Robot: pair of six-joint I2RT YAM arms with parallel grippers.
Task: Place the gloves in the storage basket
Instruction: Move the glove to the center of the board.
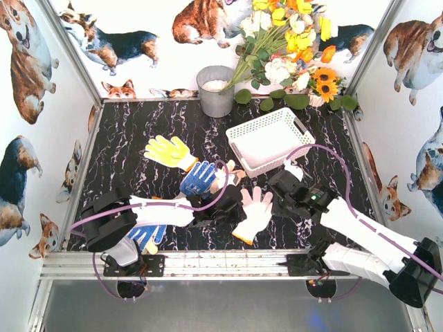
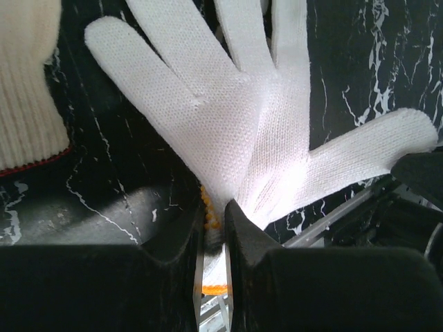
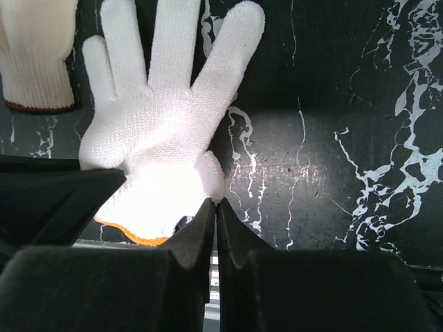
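Left end effector [image 2: 214, 211] pinches white knit glove [image 2: 235, 124] at its orange-trimmed cuff; right end effector [image 3: 214, 204] is pressed together beside the thumb.

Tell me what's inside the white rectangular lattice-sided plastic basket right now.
The white lattice plastic basket shows only bare floor, with nothing lying in it. Its near wall covers a strip of that floor.
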